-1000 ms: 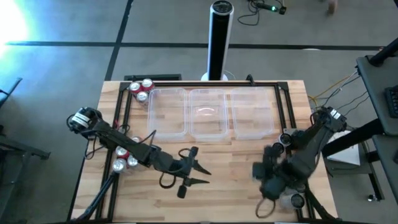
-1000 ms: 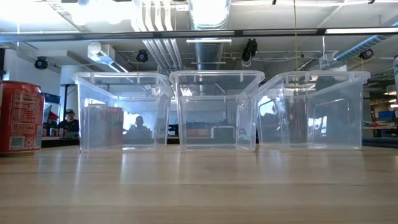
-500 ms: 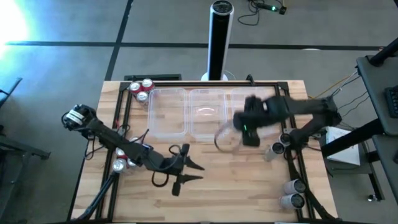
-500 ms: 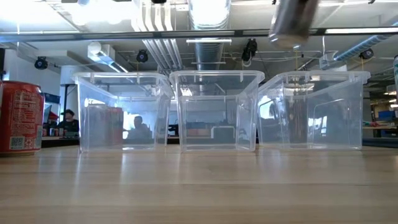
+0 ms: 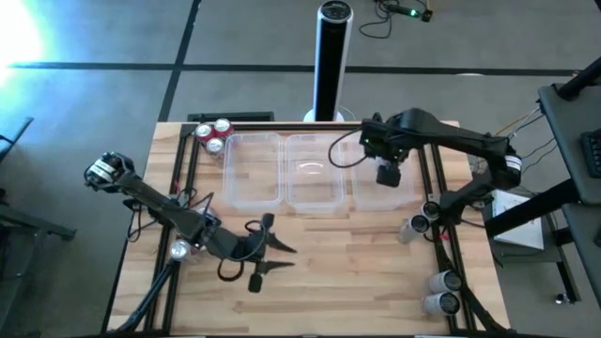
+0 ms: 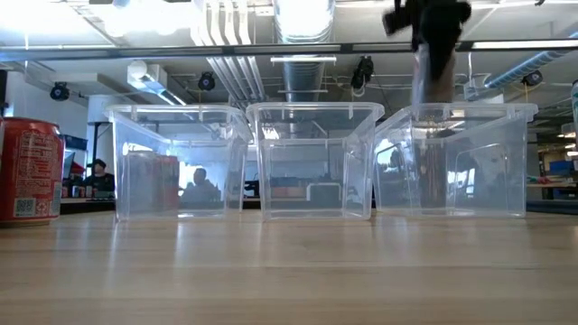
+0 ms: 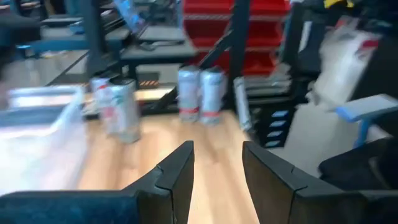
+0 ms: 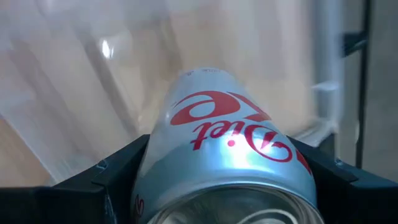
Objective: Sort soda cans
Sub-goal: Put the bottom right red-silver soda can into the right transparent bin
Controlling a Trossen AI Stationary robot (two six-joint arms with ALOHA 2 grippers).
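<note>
A silver diet soda can (image 8: 230,155) with red lettering is pinched between the fingers (image 8: 112,180) of the right gripper (image 5: 387,175), one dark finger pressed on each side of its body. In the high view that gripper hangs over the right tub (image 5: 399,150), the rightmost of three clear plastic tubs in a row at the table's far side, and in the low view the can (image 6: 433,68) shows above that tub's rim (image 6: 470,110), clear of it. The middle tub (image 5: 314,200) and the left tub (image 5: 254,199) stand just beside the right tub, side by side, and hold no can. Red cans (image 5: 213,133) stand in a small cluster just beyond the left tub's far left corner; one red can (image 6: 29,171) shows at the low view's left edge, standing upright on the wooden table (image 5: 357,253). Silver cans (image 5: 421,219) stand near the right tub's near right corner, and two more silver cans (image 5: 441,291) stand at the table's right near corner, well apart from the tubs. A can (image 5: 178,250) with a silver top shows near the left arm at the table's left edge. The left gripper (image 5: 265,256) sits low over the table on the near side of the left tub, well apart from it, its fingers (image 7: 177,177) spread with nothing between them.
</note>
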